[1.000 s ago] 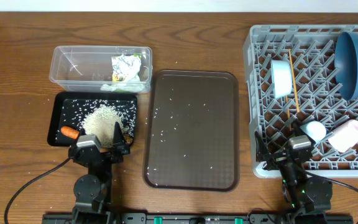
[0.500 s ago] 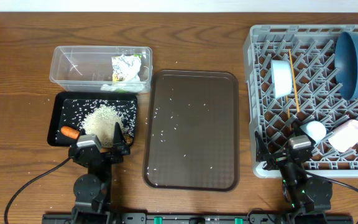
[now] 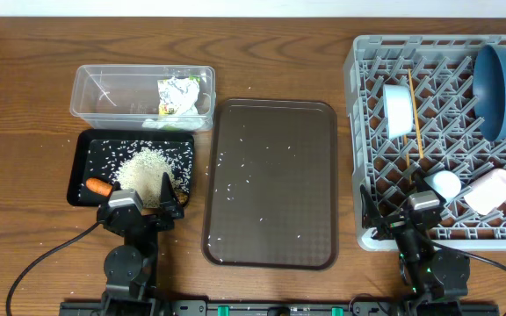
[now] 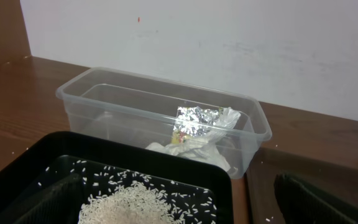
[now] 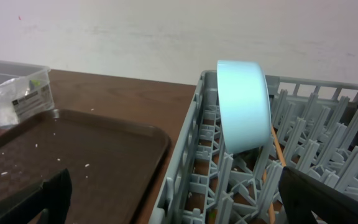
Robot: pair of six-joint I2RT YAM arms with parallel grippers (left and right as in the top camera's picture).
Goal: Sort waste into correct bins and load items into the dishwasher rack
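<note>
L gripper [image 3: 139,204] sits at the near edge of the black tray [image 3: 82,140], fingers spread wide w/ nothing between them. R gripper [image 3: 402,215] is parked at the near-left corner of the dishwasher rack [image 3: 358,105], jaws likewise apart and empty. Black tray holds the rice pile [image 3: 145,167] plus loose grains around it, the carrot [image 3: 97,186] at its near-left corner, and a small brown lump [image 3: 180,185] by the near-right edge, partly hidden by the L finger. Behind it, touching, is the clear tub [image 3: 90,79] w/ the snack wrapper [image 3: 178,92] and white napkin [image 3: 169,123] at its right end. The brown serving tray [image 3: 271,237] in the middle has only scattered grains. In the rack: white bowl [image 3: 399,110] on edge, chopsticks [image 3: 415,123] just beside it, dark blue dish [image 3: 499,83] at the far right, light blue cup [image 3: 444,184] and pink cup [image 3: 490,190] side by side near the front. Vs 1 s ago: no change, both arms and all items same spots.
</note>
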